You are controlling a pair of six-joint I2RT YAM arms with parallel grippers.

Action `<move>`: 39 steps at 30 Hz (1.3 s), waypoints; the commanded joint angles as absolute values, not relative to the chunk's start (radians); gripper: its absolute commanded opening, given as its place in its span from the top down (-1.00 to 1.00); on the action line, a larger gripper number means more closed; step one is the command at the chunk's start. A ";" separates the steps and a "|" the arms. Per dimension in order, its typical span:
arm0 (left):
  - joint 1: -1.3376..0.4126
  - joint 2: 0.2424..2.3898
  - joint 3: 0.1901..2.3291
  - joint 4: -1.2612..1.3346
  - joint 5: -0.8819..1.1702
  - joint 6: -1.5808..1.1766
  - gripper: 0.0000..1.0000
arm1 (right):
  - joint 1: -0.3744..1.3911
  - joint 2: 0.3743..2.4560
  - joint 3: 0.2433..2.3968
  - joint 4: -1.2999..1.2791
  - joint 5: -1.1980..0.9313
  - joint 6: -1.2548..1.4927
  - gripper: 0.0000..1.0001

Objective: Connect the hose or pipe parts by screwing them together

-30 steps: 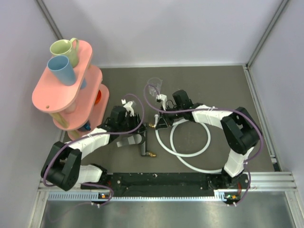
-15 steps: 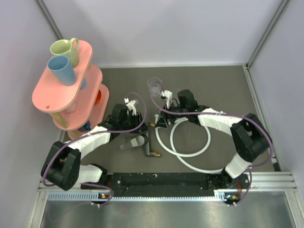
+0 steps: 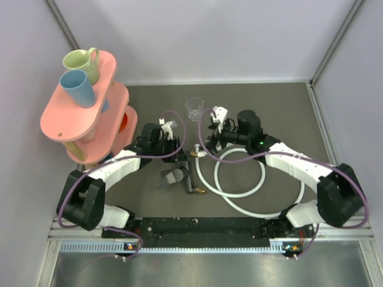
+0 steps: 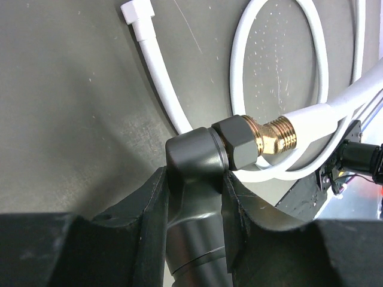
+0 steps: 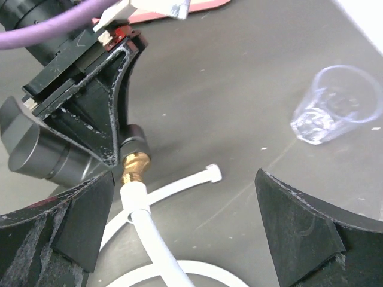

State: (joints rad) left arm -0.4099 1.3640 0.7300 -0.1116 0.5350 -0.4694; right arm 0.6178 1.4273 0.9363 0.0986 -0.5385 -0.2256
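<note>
My left gripper (image 4: 194, 179) is shut on the dark body of the T-shaped fitting (image 4: 190, 156); in the top view it (image 3: 179, 160) holds the fitting (image 3: 177, 177) near the table's middle. The white hose (image 3: 239, 192) lies in loops to the right. One end connector (image 4: 314, 118) sits against the fitting's brass thread (image 4: 276, 134). The hose's other end (image 5: 210, 173) lies loose on the table. My right gripper (image 5: 191, 233) stands open above the hose (image 5: 146, 230) without touching it, just right of the joint (image 3: 209, 143).
A clear plastic cup (image 3: 194, 109) stands behind the grippers, also in the right wrist view (image 5: 338, 104). A pink tiered rack (image 3: 84, 119) with a green mug (image 3: 84, 63) and a blue mug (image 3: 78, 88) fills the left side. Walls enclose the table.
My right gripper has opened and let go of the hose end, drawing back up and to the right. The left gripper has turned slightly, still holding the fitting.
</note>
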 commanded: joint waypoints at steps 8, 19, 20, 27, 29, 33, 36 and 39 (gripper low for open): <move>-0.403 1.393 0.810 -0.052 0.634 -0.482 1.00 | 0.623 1.252 0.882 0.380 -0.569 -0.082 -0.98; -0.400 1.468 0.894 -0.181 0.664 -0.462 1.00 | 0.686 1.289 0.945 0.039 -0.423 -0.502 -0.70; -0.397 1.476 0.909 -0.208 0.667 -0.459 1.00 | 0.734 1.282 0.928 0.034 -0.297 -0.564 -0.63; -0.385 1.537 0.982 -0.320 0.712 -0.440 1.00 | 0.888 1.244 0.743 0.115 -0.005 -1.004 -0.16; -0.385 1.562 1.011 -0.350 0.718 -0.434 1.00 | 0.913 1.250 0.723 0.126 0.058 -1.077 -0.14; -0.385 1.597 1.052 -0.428 0.716 -0.411 1.00 | 0.982 1.304 0.703 0.170 0.135 -1.172 -0.12; -0.385 1.609 1.061 -0.439 0.719 -0.413 1.00 | 1.012 1.360 0.707 0.205 0.173 -1.209 -0.11; -0.385 1.615 1.065 -0.442 0.730 -0.414 1.00 | 1.026 1.399 0.712 0.254 0.196 -1.236 -0.08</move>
